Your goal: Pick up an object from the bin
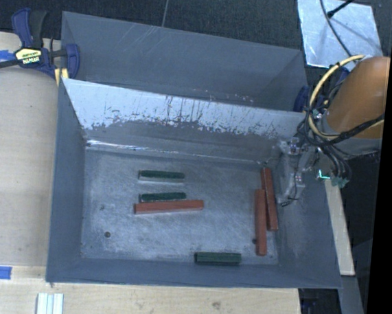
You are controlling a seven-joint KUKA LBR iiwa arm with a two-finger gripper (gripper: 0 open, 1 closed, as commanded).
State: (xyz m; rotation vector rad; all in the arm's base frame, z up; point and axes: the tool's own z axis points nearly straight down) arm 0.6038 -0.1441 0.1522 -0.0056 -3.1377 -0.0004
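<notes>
My gripper (293,188) hangs at the right side of the bin, over the right wall, its thin fingers pointing down with nothing visible between them. Just left of it, two red-brown sticks (266,206) lie lengthwise along the foot of the right wall, one partly on the other. A dark green bar (217,258) lies near the front edge of the floor, below and left of the gripper.
Mid-floor to the left lie a dark green bar (161,176), another dark green bar (163,198) and a red-brown stick (169,207) touching it. The arm's orange cover and cables stand above the right rim.
</notes>
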